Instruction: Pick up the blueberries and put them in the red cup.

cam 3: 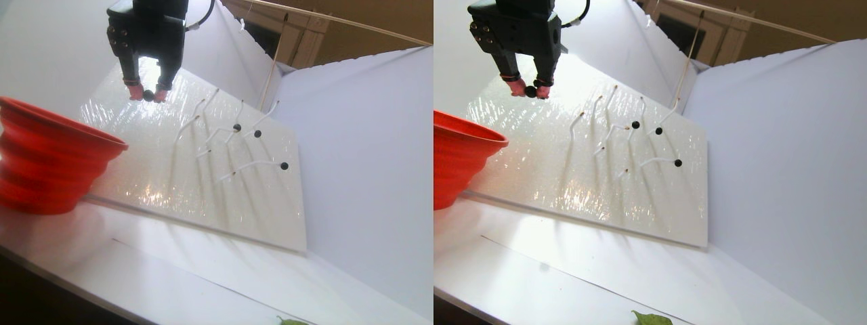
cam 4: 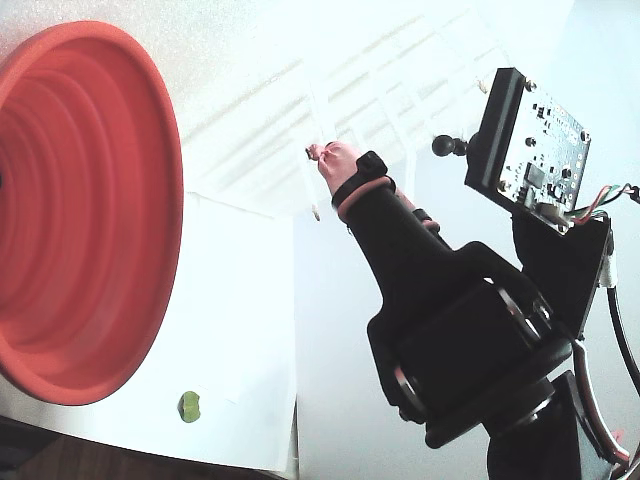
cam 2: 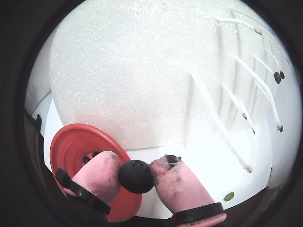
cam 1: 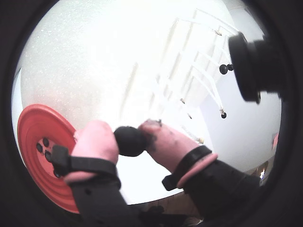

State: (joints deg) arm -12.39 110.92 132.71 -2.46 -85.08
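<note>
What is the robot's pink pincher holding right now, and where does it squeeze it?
One blueberry, squeezed on its two opposite sides between the pink fingertips of the gripper.

No legible text, label, brand, number or sign is found in any view. A circuit board (cam 4: 540, 135) is seen beside the arm in the fixed view, but any markings on it are too small and blurred to be read.
</note>
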